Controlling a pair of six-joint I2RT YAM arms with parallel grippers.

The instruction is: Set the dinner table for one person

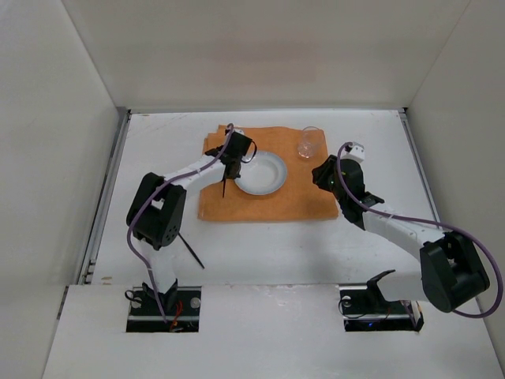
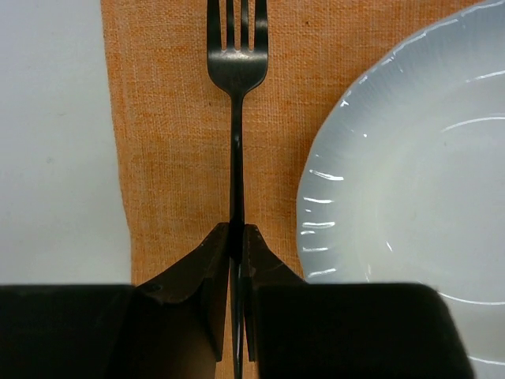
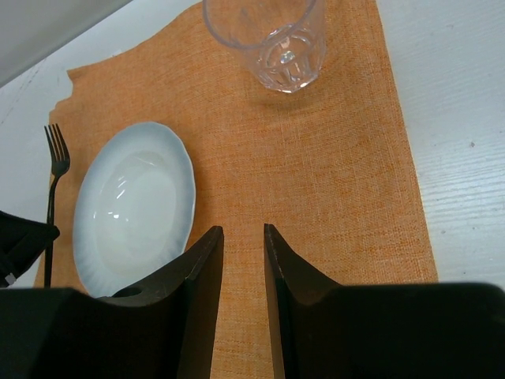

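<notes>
My left gripper [image 2: 237, 233] is shut on the handle of a dark fork [image 2: 236, 118]. The fork's tines point away over the left strip of the orange placemat [image 2: 173, 118], just left of the white plate [image 2: 410, 174]. From above, that left gripper [image 1: 233, 158] hangs at the plate's [image 1: 260, 174] left rim, over the orange placemat. My right gripper [image 3: 243, 230] is open over the placemat [image 3: 331, 158] right of the plate [image 3: 134, 205], with nothing between its fingers. A clear glass [image 3: 276, 39] stands at the mat's far right corner.
A thin dark utensil [image 1: 190, 250] lies on the table near the left arm's base. White walls close in the back and both sides. Bare table [image 3: 458, 118] runs along the right of the placemat.
</notes>
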